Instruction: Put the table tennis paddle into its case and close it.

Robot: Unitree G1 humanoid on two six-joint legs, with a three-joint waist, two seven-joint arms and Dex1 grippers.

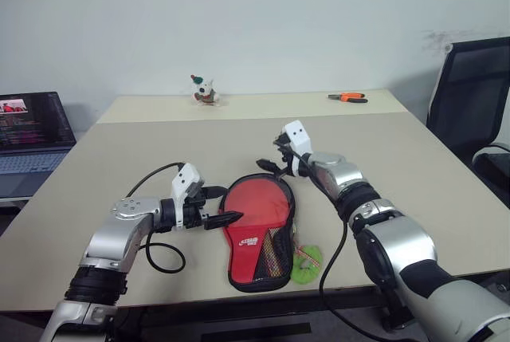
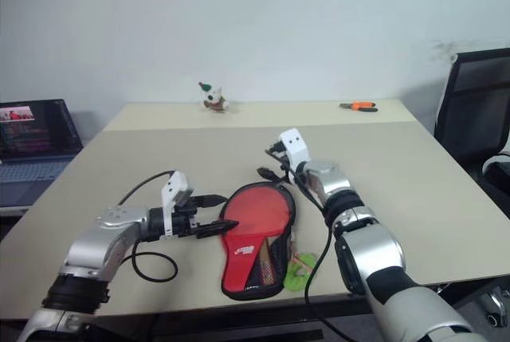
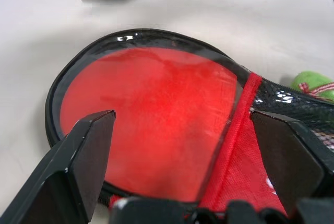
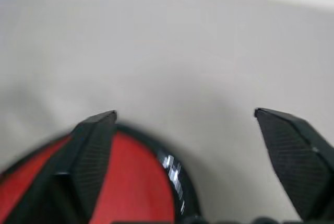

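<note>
paddle (image 1: 253, 213) in case (image 1: 280, 256), round end away, handle seemingly toward robot

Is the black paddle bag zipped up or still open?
It looks zipped up. The case lies flat on the table, its red and mesh front showing and its zipper rim closed, with the red paddle lying under its clear window.

L arm reaches fwd from lower left, forearm about level; left gripper (image 1: 223, 205) points right, jaws wide apart, empty. R arm stretches fwd w/ elbow bent; right gripper (image 1: 269, 155) raised, aimed left, jaws spread, holding nothing.
</note>
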